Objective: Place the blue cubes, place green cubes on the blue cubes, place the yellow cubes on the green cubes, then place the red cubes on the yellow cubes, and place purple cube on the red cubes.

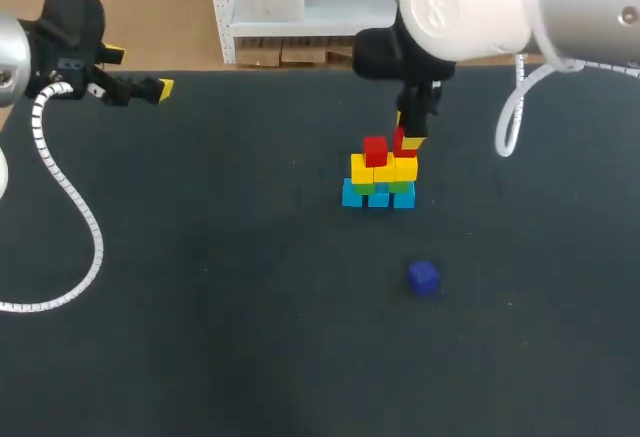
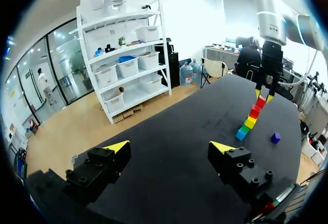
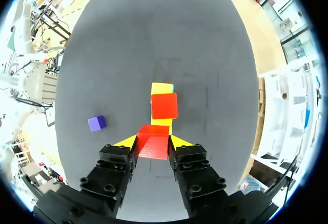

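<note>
Judging by the stack, most of the job is done. On the table the blue cubes make the bottom row, the green cubes sit on them, and the yellow cubes sit on the green. One red cube, the set red, rests on the yellow at the stack's 9 o'clock side.

My right pincer is clamped on the held red, a finger pressing each side, over the yellow at the stack's 3 o'clock side. Whether that cube already touches the yellow I cannot tell. What is left, as I judge it, is to seat and release this red, then fetch the purple cube and cap the reds with it. It lies alone at 5 o'clock from the stack, well apart.

My left pincer is spread wide with nothing in it, near the table's 10 o'clock corner, far from the stack.

The head view gives every layer by colour, but my right arm hides the grip. The right wrist view looks straight down and shows the grip plainly, with the set red just ahead of the fingers and a yellow beyond it, yet almost nothing of the green and blue. The left wrist view shows the stack from the side as one column with the right pincer at its top.
</note>
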